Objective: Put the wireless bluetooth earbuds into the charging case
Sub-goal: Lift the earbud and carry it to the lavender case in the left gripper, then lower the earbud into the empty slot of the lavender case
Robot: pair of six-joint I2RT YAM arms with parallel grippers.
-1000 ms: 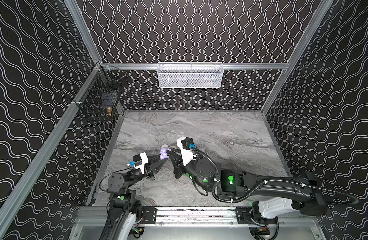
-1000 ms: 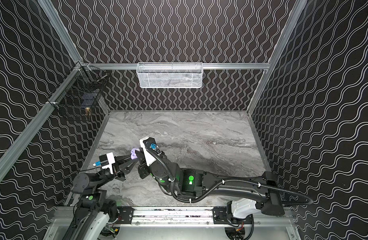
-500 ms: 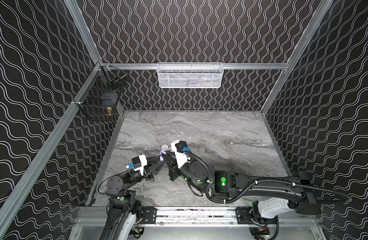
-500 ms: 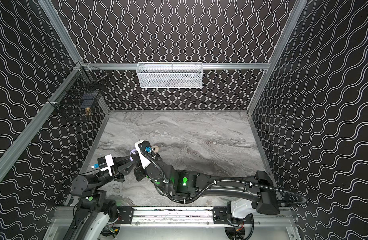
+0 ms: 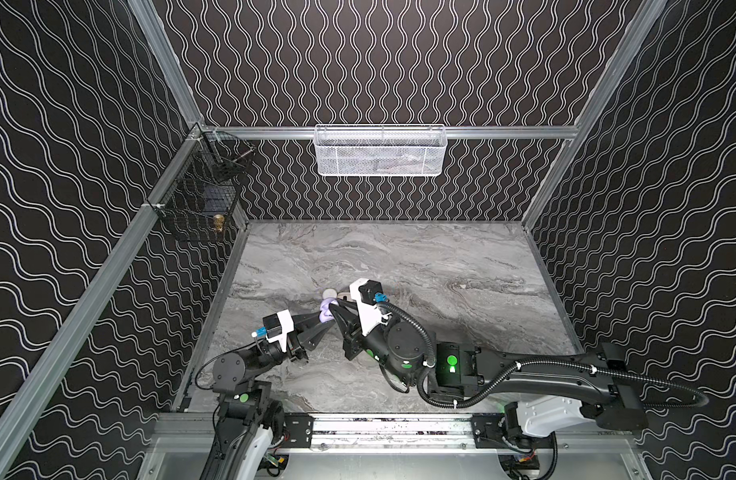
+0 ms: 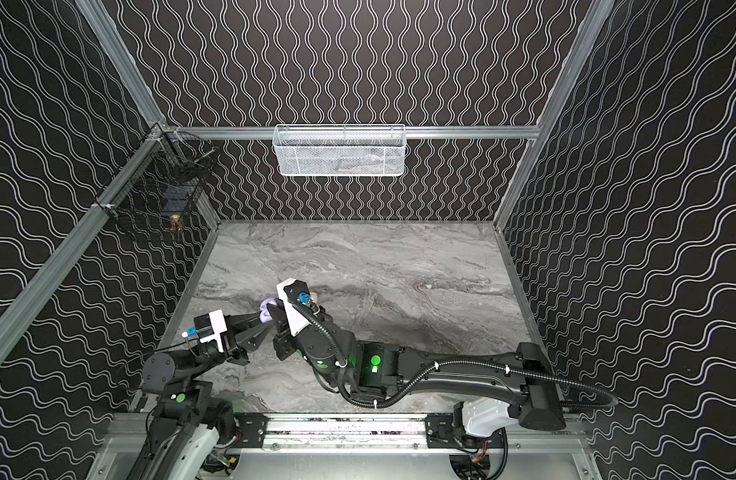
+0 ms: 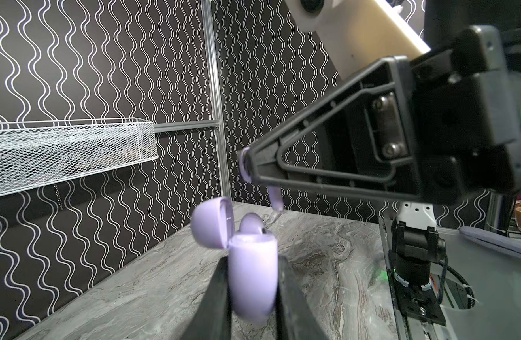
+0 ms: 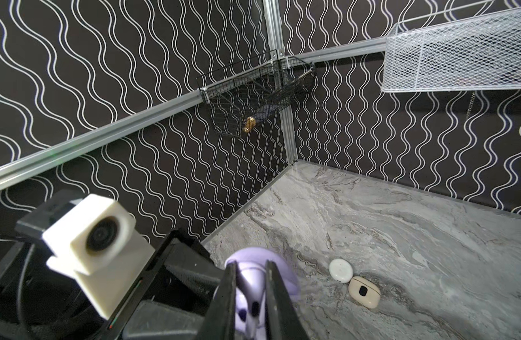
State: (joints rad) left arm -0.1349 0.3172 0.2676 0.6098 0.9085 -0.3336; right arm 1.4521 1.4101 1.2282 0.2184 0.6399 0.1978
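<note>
Grey marbled tabletop (image 5: pixel 441 266), matte. Left gripper (image 7: pixel 252 262) clamped on rounded lavender charging case (image 7: pixel 251 294), lid hinged open, one lavender earbud (image 7: pixel 251 223) seated. Right gripper (image 8: pixel 251 265) pinches second earbud (image 7: pixel 275 197), stem down, just above case. Since half a second ago: right wrist shifted slightly right; left unchanged.

A white mesh basket (image 5: pixel 379 150) hangs on the aluminium rail (image 5: pixel 503 132) above the back edge of the grey marbled counter (image 5: pixel 420 257). Over the counter's back left corner hangs a black wire basket (image 5: pixel 200 195) (a small brass-coloured piece (image 5: pixel 219 223) shows low in it). Black walls (image 5: pixel 358 62) with white wavy lines enclose three sides.
</note>
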